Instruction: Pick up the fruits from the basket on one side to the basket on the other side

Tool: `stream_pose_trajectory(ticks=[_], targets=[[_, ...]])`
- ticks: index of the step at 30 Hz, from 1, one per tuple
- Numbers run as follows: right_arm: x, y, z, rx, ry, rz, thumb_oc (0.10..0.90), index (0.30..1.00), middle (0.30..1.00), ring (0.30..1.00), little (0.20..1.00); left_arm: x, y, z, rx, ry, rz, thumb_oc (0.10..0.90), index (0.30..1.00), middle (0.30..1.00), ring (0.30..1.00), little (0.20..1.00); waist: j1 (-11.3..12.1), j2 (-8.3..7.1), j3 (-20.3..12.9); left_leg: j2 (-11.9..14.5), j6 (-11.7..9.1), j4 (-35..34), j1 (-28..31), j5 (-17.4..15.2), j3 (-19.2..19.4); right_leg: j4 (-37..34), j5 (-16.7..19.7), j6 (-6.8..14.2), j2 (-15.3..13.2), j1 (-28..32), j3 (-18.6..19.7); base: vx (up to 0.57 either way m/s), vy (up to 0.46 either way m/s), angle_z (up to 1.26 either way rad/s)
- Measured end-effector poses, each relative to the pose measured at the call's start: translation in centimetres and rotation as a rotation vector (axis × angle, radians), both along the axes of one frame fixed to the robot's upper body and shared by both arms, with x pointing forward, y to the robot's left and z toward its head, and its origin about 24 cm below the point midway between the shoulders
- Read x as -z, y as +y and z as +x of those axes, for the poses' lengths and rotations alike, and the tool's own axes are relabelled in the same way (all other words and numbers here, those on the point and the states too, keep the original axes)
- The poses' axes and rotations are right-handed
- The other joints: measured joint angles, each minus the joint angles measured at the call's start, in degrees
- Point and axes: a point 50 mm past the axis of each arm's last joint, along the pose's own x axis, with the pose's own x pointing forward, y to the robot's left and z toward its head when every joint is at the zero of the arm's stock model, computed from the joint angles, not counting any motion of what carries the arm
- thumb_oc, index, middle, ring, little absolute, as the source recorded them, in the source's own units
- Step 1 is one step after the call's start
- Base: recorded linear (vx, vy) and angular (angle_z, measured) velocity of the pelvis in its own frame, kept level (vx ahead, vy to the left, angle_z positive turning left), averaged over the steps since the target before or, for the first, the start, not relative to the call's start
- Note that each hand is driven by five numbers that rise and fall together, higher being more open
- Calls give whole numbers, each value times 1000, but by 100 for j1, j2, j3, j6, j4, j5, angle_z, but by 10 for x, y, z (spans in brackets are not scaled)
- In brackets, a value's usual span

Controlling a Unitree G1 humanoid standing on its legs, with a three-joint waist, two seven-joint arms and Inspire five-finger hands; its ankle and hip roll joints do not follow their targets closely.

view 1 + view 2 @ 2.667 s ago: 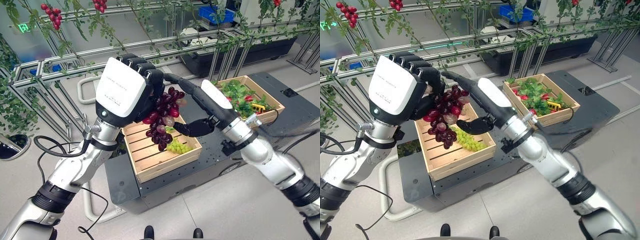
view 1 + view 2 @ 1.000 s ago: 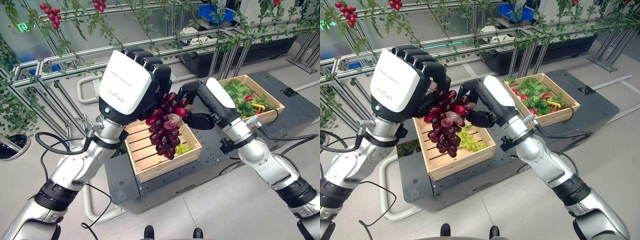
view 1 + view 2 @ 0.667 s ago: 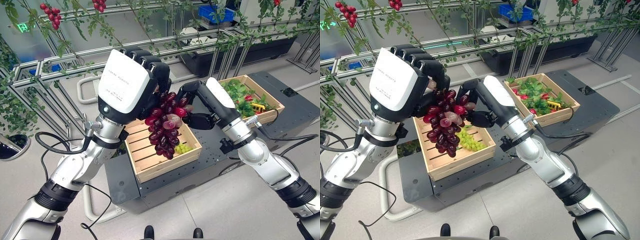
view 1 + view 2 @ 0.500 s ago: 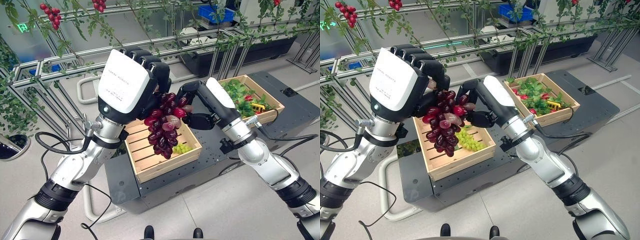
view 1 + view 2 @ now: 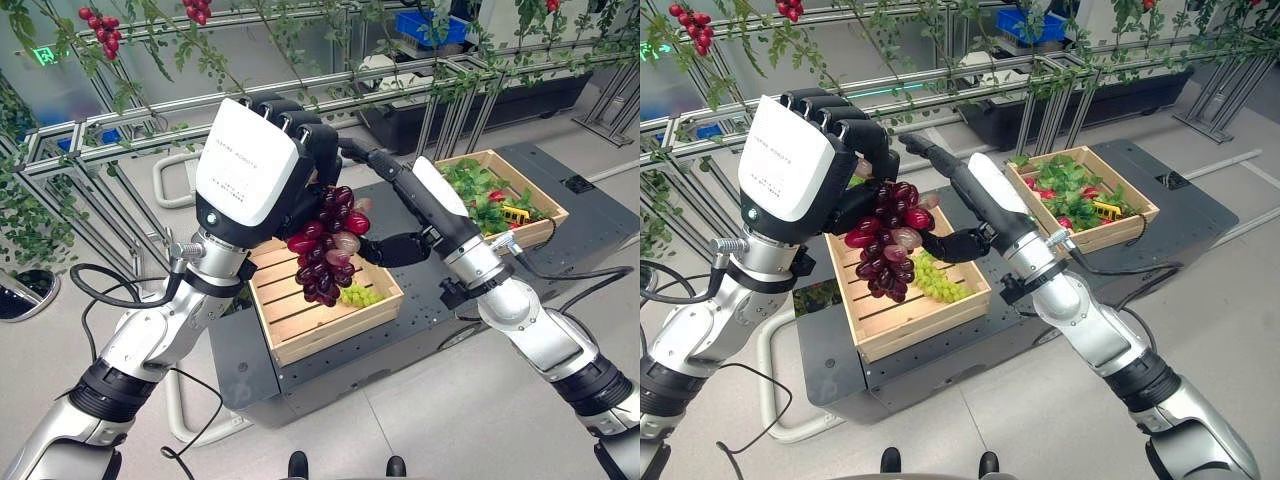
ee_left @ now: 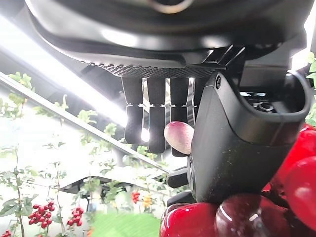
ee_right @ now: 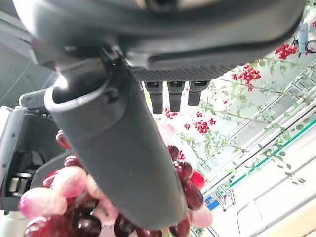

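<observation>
A bunch of dark red grapes [image 5: 325,250] hangs in the air above the left wooden crate [image 5: 320,335]. My left hand [image 5: 250,175] is shut on the top of the bunch, with its fingers curled over it and its thumb [image 6: 232,143] pressed against the grapes [image 6: 237,217]. My right hand [image 5: 430,205] is open beside the bunch: its fingers stretch straight past the far side and its thumb [image 7: 118,163] points at the right side of the grapes [image 7: 64,207]. A green grape bunch [image 5: 355,295] lies in the left crate. The right crate [image 5: 545,228] holds leafy greens and red fruit.
Both crates rest on a dark low cart [image 5: 250,370]. Behind it stand metal frame racks [image 5: 130,130] hung with vines and red berry clusters [image 5: 100,30]. A blue bin [image 5: 430,25] is at the far back.
My right hand's fingers, curled on the bunch half a second ago, have straightened and let go. The left hand still holds the bunch, a little higher.
</observation>
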Motion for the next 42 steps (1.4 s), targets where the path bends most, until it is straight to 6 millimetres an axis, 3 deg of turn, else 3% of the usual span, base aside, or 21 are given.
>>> stream_pose_trajectory(ticks=[12,20,21,22,23,42], targets=[[-1,3,-2,-103,53,-142,800,900,900,900,900,0,0,0,1,0,-1,400,300,300,300,300,17,0,0,-1,0,0,3,1,0,0,0,0,1,3,0,3,-2,0],[-10,7,-1,-199,118,-120,800,900,900,900,900,-1,1,0,12,14,-35,400,300,300,300,300,42,0,0,-1,-1,0,17,2,-2,0,0,0,17,19,-2,0,0,0],[-10,7,-1,-200,118,-120,681,721,721,721,721,-1,1,0,12,14,-35,400,300,300,300,300,44,0,0,-3,0,0,18,2,-3,0,1,0,18,20,-3,0,0,0],[-10,7,-1,-200,118,-120,482,422,422,422,422,-1,1,0,12,14,-35,400,300,300,300,300,45,0,0,-4,0,1,21,2,-3,0,1,0,18,24,-3,0,0,0],[-10,7,-1,-199,118,-120,400,300,300,300,300,-1,1,0,12,14,-35,400,300,300,300,300,42,0,0,-4,0,1,26,2,-3,0,1,0,17,30,-4,38,2,0],[-4,9,-2,-189,126,-65,400,300,300,300,300,-1,-5,-3,61,18,-20,400,300,300,300,300,19,2,-2,1,0,0,58,2,2,1,1,-1,17,56,3,0,1,0]])
